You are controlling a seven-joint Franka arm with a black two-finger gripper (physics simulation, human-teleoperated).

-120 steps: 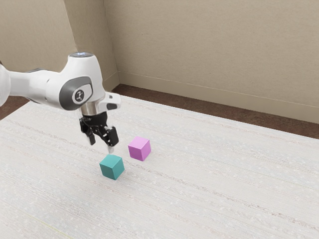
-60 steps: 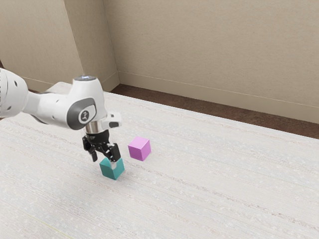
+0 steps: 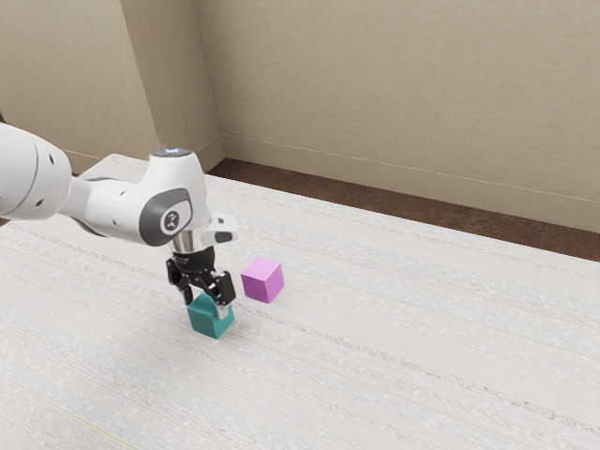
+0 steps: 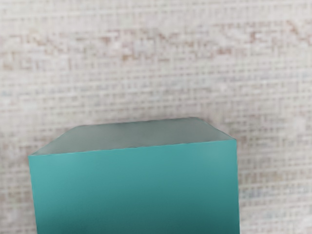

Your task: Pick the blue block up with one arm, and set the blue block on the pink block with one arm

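Exterior view: arm [image 3: 112, 202] enters from the 9 o'clock edge and bends down toward the tabletop [image 3: 394, 337]. Gripper [image 3: 206, 298] points straight down, directly over the blue block [image 3: 212, 321].

Jaws: spread apart, lowered to the block's upper part, one on each side of its top. The block sits between them. No squeeze on its sides is visible, so I record the jaws as open and holding nothing.

Blue block: teal-blue cube, flat on the tabletop, not lifted, a small shadow tight under its base. One vertical edge faces the exterior camera, so the cube sits turned on the surface.

Pink block [image 3: 262, 280]: also flat on the tabletop, at about 2 o'clock from the blue block in the exterior view. Near it, but a clear strip of tabletop separates the two. Nothing rests on top of it. The nearer jaw hangs beside it without touching it.

Wrist view: blue block [image 4: 134, 185] lies just under the hand, its top face and one side face showing. Pale woven-looking tabletop [image 4: 146, 58] lies beyond it.

Surroundings: beige wall [image 3: 394, 94] and a dark floor [image 3: 422, 211] strip beyond the tabletop's far edge.
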